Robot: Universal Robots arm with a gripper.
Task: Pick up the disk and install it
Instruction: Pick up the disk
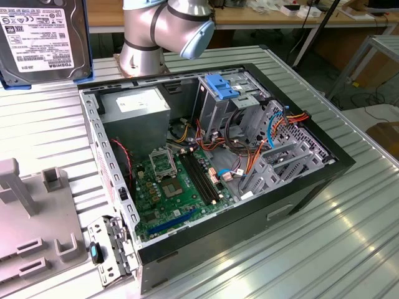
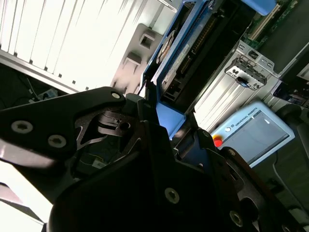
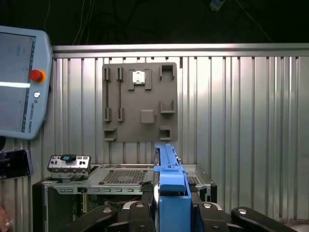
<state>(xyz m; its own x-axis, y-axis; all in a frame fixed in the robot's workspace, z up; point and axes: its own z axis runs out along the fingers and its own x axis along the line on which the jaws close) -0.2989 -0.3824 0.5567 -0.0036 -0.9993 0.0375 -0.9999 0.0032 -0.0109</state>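
Ribbed metal bench [image 1: 324, 249], open computer case [image 1: 312, 180] lying on it. Disk [image 1: 37, 37] held in the air, apart from the case. Hand [image 3: 171, 208] clamped on its blue rail. Risks: the narrow edge grip may let the disk twist or slip, and loose cables [image 1: 274, 134] beside the drive cage [image 1: 218, 103] could snag it.

The white label on the disk [image 1: 37, 37] bears print, upright, with "TOSHIBA" readable

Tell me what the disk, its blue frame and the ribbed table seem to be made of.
The disk: probably metal, a dark grey casing, with a white paper-like label. Its blue frame: likely moulded plastic, smooth, evenly coloured and slightly glossy. The table: seemingly aluminium, silver ribbed panels with bright streaky reflections.
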